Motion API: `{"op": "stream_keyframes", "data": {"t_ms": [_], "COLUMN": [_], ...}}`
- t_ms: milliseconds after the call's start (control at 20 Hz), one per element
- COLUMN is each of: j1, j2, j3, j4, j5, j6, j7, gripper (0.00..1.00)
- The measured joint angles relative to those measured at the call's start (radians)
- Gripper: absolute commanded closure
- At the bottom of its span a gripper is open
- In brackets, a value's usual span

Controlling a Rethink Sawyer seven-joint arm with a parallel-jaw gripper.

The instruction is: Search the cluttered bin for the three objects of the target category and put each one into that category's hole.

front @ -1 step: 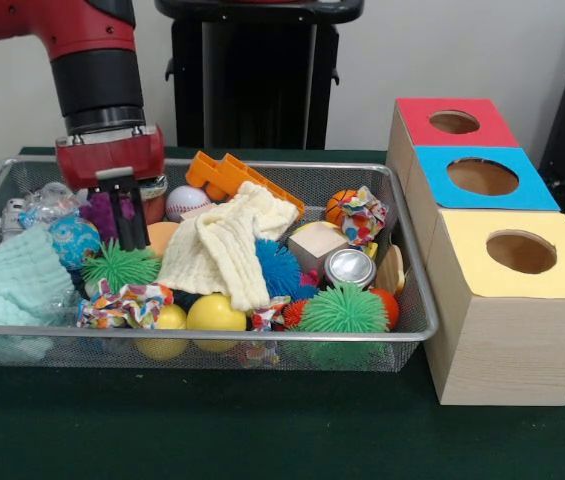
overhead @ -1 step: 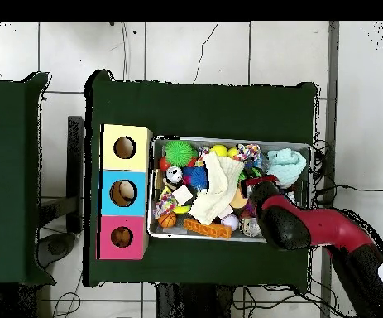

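The pincer (front @ -1 step: pixel 129 225) hangs low in the wire bin (front @ -1 step: pixel 402 335) on the worktop (front @ -1 step: pixel 262 430), its tips close together among toys by the green spiky ball (front @ -1 step: pixel 120 266), maybe squeezing something, and the three boxes with holes (front @ -1 step: pixel 507 250) wait just beside.

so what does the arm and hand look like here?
Arm: glossy red shell with a black ribbed cylindrical wrist section and a silver ring below it. Hand: boxy red body with two slim black fingers. No cables show on either.
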Motion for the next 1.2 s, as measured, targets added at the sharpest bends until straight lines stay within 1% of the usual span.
{"op": "stream_keyframes", "data": {"t_ms": [50, 150, 400, 550, 1200], "j1": [0.002, 0.007, 0.008, 0.005, -0.008], "j2": [0.000, 0.001, 0.003, 0.016, 0.070], "j3": [0.005, 0.031, 0.062, 0.091, 0.143], "j4": [-0.005, -0.030, -0.066, -0.102, -0.192], "j5": [0.005, 0.022, 0.040, 0.049, 0.048], "j6": [0.016, 0.085, 0.161, 0.198, 0.207], "j7": [0.000, 0.000, 0.000, 0.000, 0.000], "gripper": [1.00, 1.00, 1.00, 1.00, 1.00]}}
